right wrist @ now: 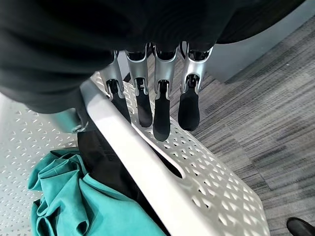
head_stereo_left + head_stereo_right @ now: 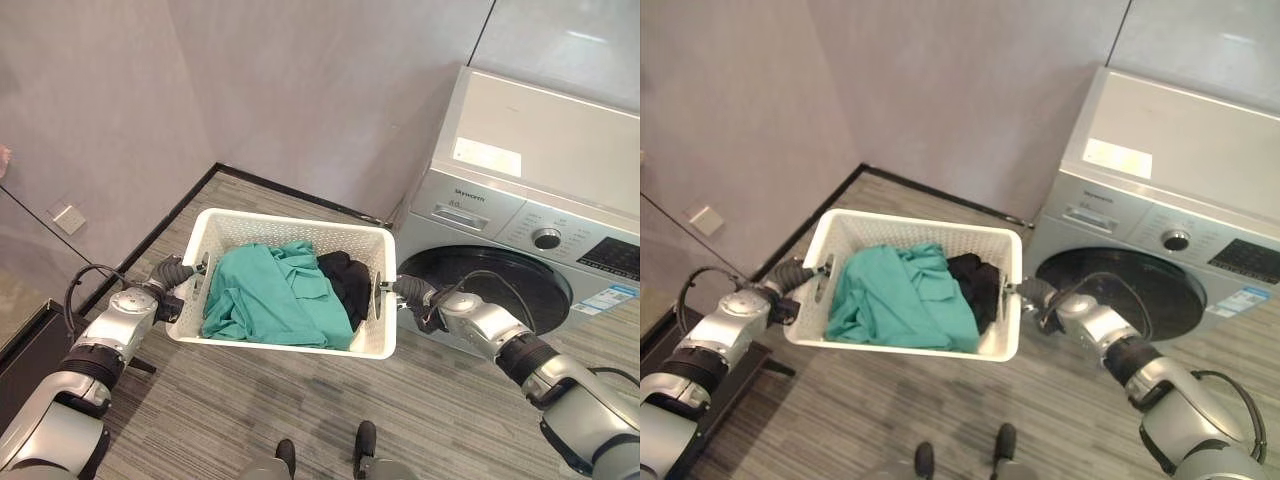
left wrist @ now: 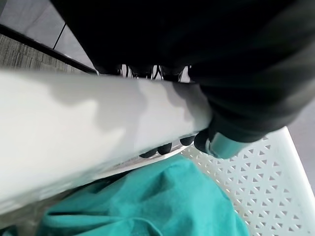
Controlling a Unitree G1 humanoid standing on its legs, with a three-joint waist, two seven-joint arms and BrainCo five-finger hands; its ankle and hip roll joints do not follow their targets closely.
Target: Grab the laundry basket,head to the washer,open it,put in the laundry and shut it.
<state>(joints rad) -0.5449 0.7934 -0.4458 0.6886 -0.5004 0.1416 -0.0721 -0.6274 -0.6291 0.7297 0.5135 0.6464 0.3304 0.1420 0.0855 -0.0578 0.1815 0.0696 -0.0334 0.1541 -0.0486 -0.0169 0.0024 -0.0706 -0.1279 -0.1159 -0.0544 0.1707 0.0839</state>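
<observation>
A white perforated laundry basket [image 2: 290, 222] hangs above the floor between my two hands. Inside lie a teal garment [image 2: 270, 295] and a black garment [image 2: 345, 280]. My left hand [image 2: 172, 272] grips the basket's left end; in the left wrist view its dark fingertips [image 3: 165, 147] curl under the white rim [image 3: 74, 123]. My right hand [image 2: 415, 293] holds the right end, fingers [image 1: 161, 118] down the outer wall and thumb inside the rim [image 1: 147, 167]. The silver washer [image 2: 520, 200] stands to the right, its dark round door [image 2: 490, 285] closed.
Grey walls meet in a corner behind the basket, with a black baseboard [image 2: 290, 190] along the striped grey carpet. A low black object [image 2: 25, 345] sits at the lower left by the wall. A wall socket [image 2: 67, 217] is on the left wall.
</observation>
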